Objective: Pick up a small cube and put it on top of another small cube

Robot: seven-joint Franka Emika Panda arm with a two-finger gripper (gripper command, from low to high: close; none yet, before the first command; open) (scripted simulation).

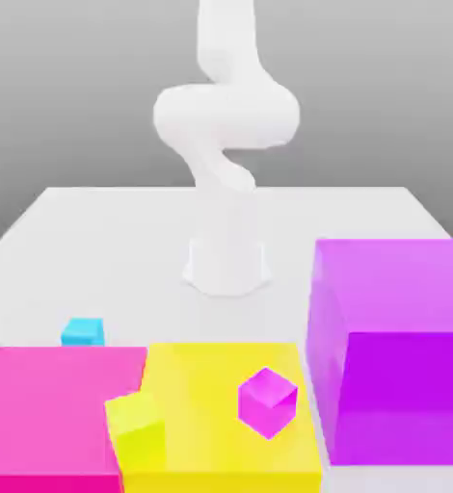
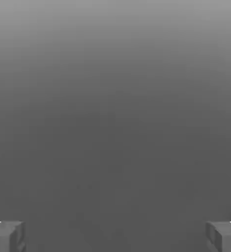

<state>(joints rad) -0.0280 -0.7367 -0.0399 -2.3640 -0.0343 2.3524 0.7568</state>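
pale grey tabletop point(image 1: 95, 221) crowded in front: big pink block point(image 1: 47, 404), big yellow block point(image 1: 221, 385), tall purple block point(image 1: 394, 337). small cyan cube point(image 1: 82, 332) on the tabletop just behind the pink block. yellow-green cube point(image 1: 136, 428) and magenta cube point(image 1: 267, 401) near the yellow block. white arm point(image 1: 226, 144) upright behind. hand point(image 2: 115, 236) spread wide, fingers point(image 2: 7, 236) apart, gripping nothing.
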